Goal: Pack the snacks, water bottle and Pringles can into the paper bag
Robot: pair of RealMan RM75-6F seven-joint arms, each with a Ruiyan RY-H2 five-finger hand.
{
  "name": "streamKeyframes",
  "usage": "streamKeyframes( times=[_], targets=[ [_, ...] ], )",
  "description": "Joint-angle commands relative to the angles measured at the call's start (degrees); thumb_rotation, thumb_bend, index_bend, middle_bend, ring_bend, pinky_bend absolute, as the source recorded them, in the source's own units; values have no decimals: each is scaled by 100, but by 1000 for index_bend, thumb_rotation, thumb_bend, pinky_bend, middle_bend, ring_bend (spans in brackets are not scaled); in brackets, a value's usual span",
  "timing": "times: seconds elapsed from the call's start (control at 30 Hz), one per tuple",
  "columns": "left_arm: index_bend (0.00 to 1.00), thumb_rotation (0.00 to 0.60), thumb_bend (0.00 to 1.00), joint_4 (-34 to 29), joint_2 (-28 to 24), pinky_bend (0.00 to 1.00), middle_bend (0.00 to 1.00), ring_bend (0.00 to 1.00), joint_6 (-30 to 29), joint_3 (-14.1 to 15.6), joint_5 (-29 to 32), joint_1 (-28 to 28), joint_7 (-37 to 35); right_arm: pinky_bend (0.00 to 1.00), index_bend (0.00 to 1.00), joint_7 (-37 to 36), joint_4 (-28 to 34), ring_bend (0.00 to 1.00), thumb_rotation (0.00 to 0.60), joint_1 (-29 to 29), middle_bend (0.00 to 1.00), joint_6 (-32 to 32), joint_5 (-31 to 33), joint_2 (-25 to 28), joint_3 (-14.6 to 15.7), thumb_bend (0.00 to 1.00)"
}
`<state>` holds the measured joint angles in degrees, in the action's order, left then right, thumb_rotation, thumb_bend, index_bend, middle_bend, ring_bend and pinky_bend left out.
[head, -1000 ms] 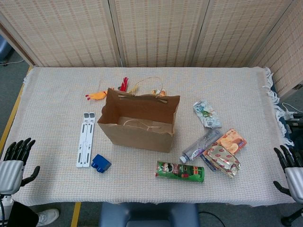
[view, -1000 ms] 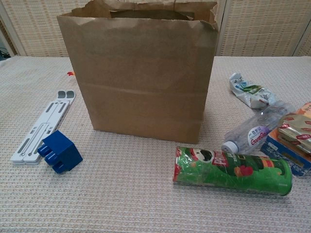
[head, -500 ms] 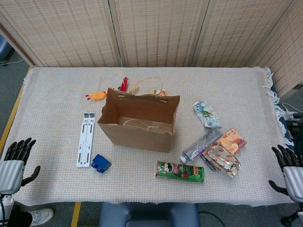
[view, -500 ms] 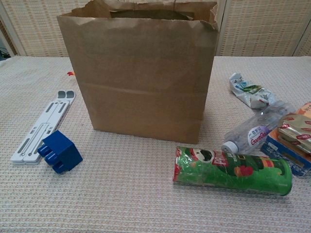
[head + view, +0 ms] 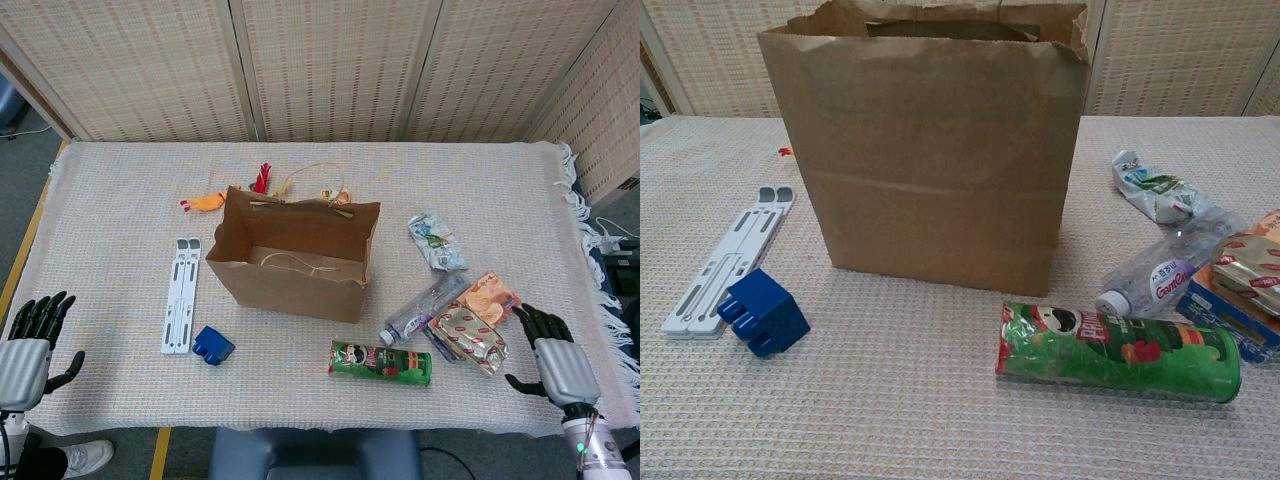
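Snacks (image 5: 468, 332) beside right robot hand (image 5: 556, 360)

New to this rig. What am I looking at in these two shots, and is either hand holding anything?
It is a two-armed robot at a cloth-covered table. The head view looks down from above; the chest view looks level from low in front. The left robot hand and right robot hand sit at the near table edge, fingers apart, holding nothing. An open brown paper bag stands in the middle. To its right lie a green Pringles can, a clear water bottle and foil snack packets. To its left lie a white folding stand and a blue block.
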<state>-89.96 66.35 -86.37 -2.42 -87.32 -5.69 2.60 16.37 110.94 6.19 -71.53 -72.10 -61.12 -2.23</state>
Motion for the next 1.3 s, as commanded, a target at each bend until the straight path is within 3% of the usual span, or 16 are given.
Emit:
streamKeyframes(
  times=[0.03,0.47,0.53,0.63,0.73,0.8,0.9,1.03,1.13,1.3],
  targets=[
    [0,600,367,3,-1,0,0,0,1,0,0,-1,-11,0,0,1098,143,0,600,517,0,146,850,-763,-335,93],
    [0,600,367,7,-21,0,0,0,40,5,-5,-23,-39,3,0,2090,-11,0,600,1047,0,119,1750,-1586,-292,93],
    [0,600,368,7,-24,0,0,0,40,7,-7,-23,-44,50,11,2150,-80,14,600,1077,15,103,1839,-1637,-266,93],
    [0,600,367,4,-26,0,0,0,42,8,-7,-24,-42,238,156,2263,-196,156,600,1109,148,33,1926,-1683,-214,147],
    [0,600,367,2,-26,0,0,0,42,7,-5,-25,-39,565,443,2292,-304,413,600,1094,360,-130,1846,-1735,-171,280],
    [0,600,367,3,-25,0,0,0,41,9,-4,-24,-36,674,573,2264,-349,534,600,1076,467,-214,1769,-1741,-145,327],
    [0,600,366,3,-23,0,0,0,36,8,-5,-23,-35,715,663,2115,-345,606,600,1048,533,-292,1648,-1698,-153,356],
    [0,600,366,2,-21,0,0,0,31,11,-6,-19,-33,715,698,1758,-115,607,600,1014,541,-402,1399,-1494,-263,368],
    [0,600,367,1,-21,0,0,0,32,12,-7,-20,-35,715,698,1535,233,607,600,1020,541,-532,1226,-1206,-455,371],
    [0,600,367,1,-27,0,0,0,38,13,-10,-24,-48,716,698,1369,1081,607,600,1156,541,-833,1104,-625,-1070,371]
  ],
)
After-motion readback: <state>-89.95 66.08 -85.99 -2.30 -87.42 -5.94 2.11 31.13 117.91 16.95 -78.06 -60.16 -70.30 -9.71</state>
